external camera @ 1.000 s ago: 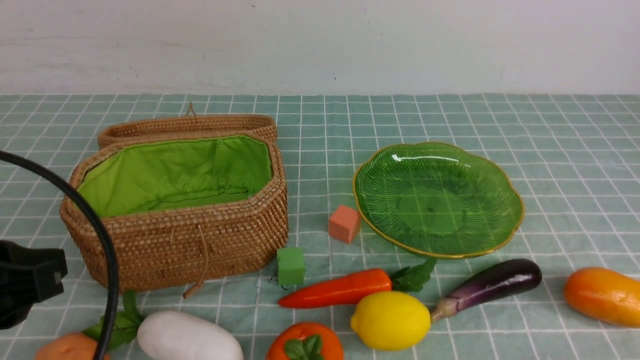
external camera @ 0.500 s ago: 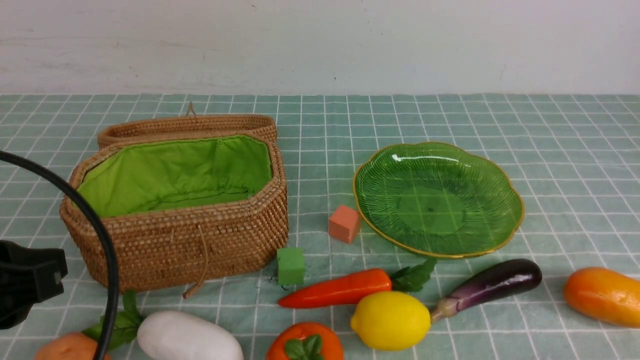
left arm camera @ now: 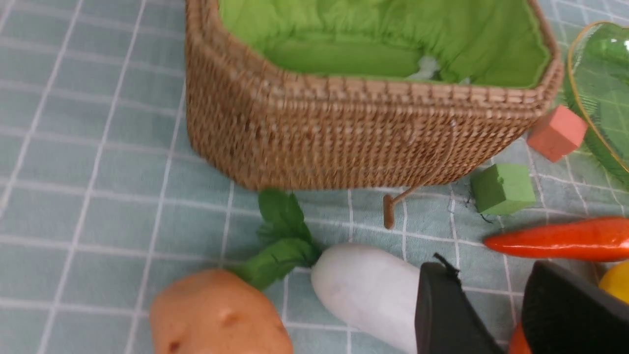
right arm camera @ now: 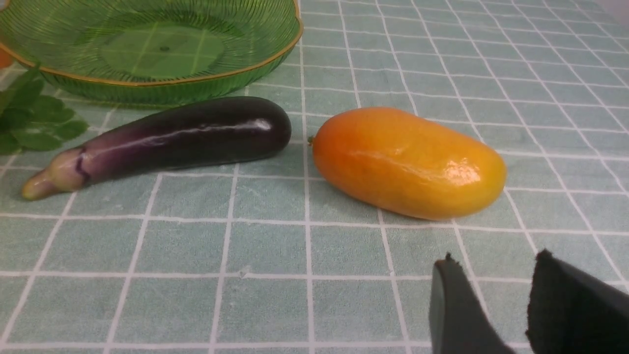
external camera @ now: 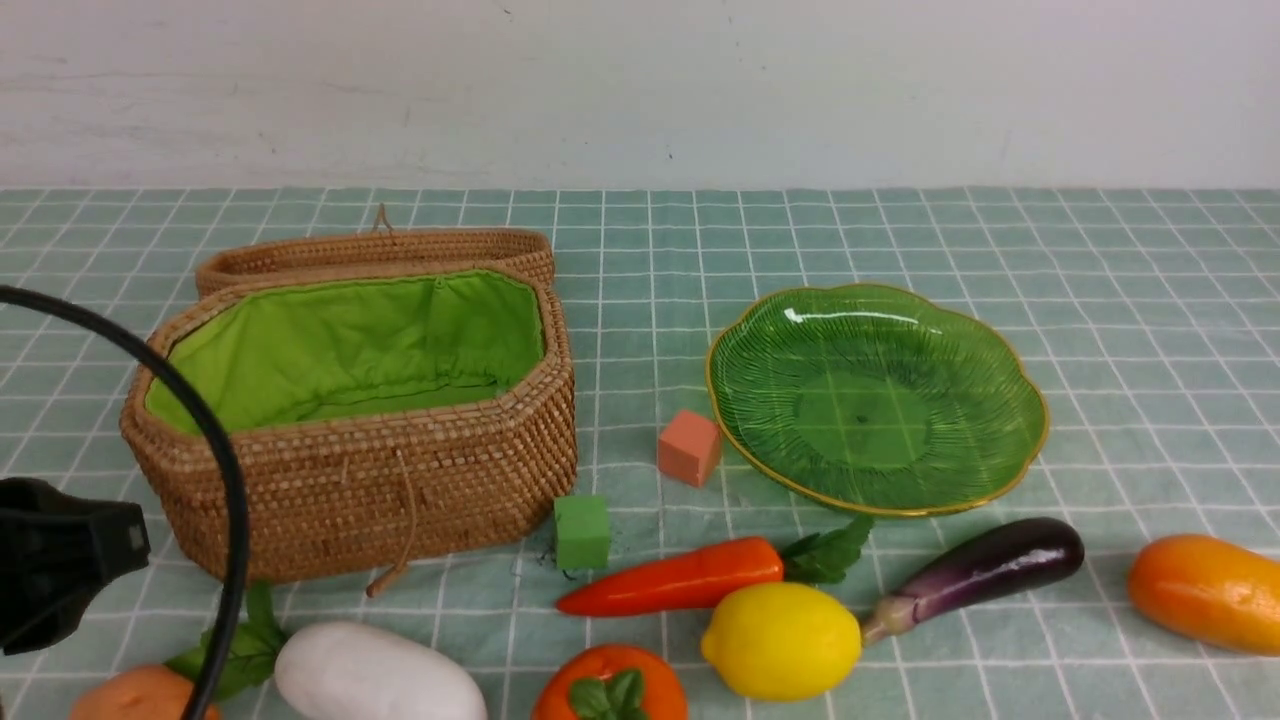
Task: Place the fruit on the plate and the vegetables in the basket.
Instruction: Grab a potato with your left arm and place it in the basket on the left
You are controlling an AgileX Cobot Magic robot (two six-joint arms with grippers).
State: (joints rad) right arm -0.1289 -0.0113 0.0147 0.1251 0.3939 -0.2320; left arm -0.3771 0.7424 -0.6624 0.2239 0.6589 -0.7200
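Both grippers are seen with their fingers apart and nothing gripped: the left gripper and the right gripper. In the front view, all the fruit and vegetables are seen outside the plate and the basket.

The white radish, at the lower left of the front frame, is judged the likeliest first pick. It is found just beside the left fingers, partly covered by one of them in the wrist view; the left arm is clearly nearer. Its long axis is slanted from upper left to lower right, with the leaves pointed towards the basket. A grip across that axis is called for, then a lift over the front wall.

The potato is placed near the leafy end, at the lower left corner, and could be nudged. On the other side the round orange-red fruit is partly hidden by a finger in the left wrist view, so little room is left. The cord loop could be snagged. At the right edge, the mango is better reached by the right arm.
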